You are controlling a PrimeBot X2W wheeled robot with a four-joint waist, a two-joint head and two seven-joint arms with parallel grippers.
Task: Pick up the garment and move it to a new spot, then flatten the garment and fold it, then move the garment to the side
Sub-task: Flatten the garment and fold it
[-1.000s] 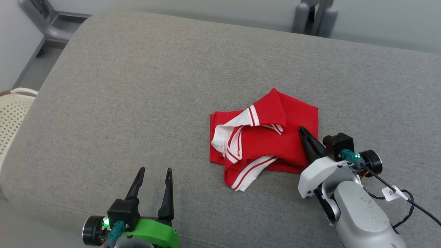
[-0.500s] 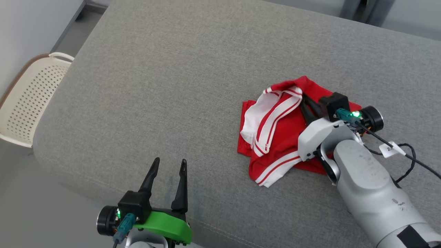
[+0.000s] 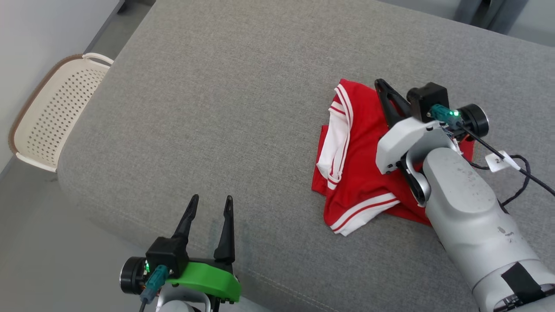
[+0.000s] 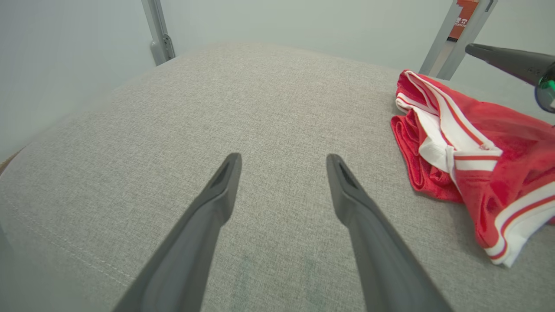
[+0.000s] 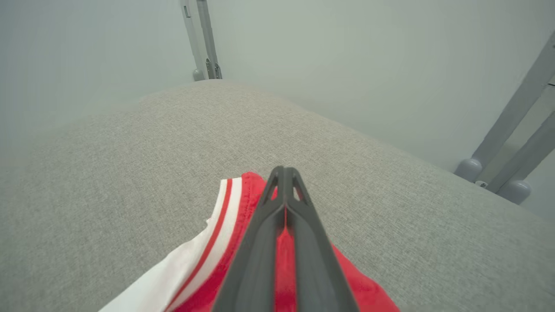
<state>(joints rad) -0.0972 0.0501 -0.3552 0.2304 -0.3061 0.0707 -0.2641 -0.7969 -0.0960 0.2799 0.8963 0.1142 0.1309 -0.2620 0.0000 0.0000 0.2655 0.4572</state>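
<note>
Head view looks down on a grey cushioned surface whose near edge runs across the bottom. Nearest, at lower left, the left gripper hangs over that near edge with its two dark fingers spread wide and nothing between them. The left wrist view shows the same gap over bare grey fabric.

Farther in and to the right lies the garment, red with white-and-red striped trim, crumpled in loose folds. A striped hem points toward the near edge and a white band runs along its left side. The pale right forearm reaches in from the lower right and covers the garment's right part. A black cable with a small white tag trails beside it.

At the garment's far edge sits the right gripper, fingers pressed together. The right wrist view shows the shut fingers above red cloth. In the left wrist view those fingers appear clear of the fabric, so whether any cloth is caught I cannot tell.

Far left, a perforated cream basket stands on the floor beside the cushion.
</note>
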